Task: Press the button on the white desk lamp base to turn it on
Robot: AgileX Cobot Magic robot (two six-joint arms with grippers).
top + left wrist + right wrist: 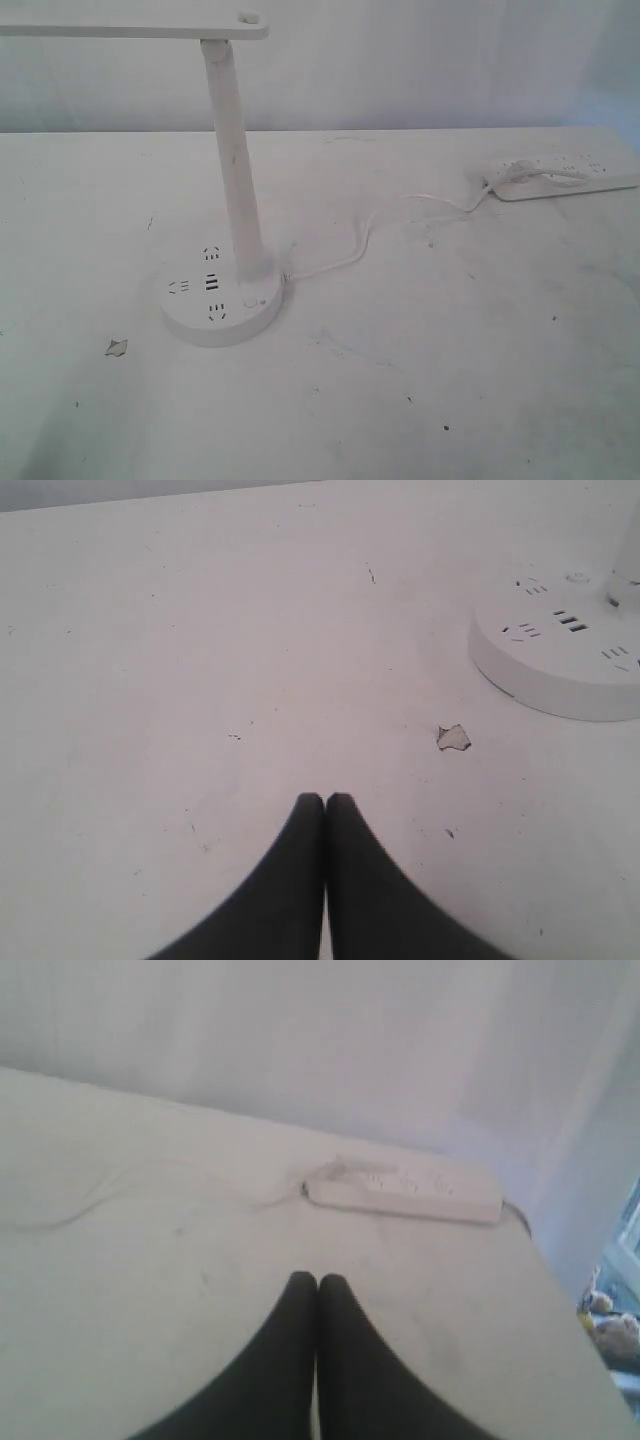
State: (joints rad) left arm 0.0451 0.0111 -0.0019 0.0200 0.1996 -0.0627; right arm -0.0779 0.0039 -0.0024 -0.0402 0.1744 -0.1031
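Note:
The white desk lamp base [220, 300] is a thick round disc on the left of the table, with dark socket holes, two USB slots and a slim white stem [236, 170] rising to a flat lamp head [130, 27]. The button [251, 302] is a faint small circle on the disc near the stem's foot. In the left wrist view the base [560, 660] lies far from my left gripper [325, 798], and the button [577, 578] is out of view. The left gripper is shut and empty. My right gripper [317, 1278] is shut and empty too. Neither gripper shows in the exterior view.
A long flat white power strip [565, 175] lies at the table's back right, also seen as the power strip [405, 1190] in the right wrist view. A thin white cable [360, 245] runs from it to the lamp base. A small chipped patch [117, 347] marks the table left of the base.

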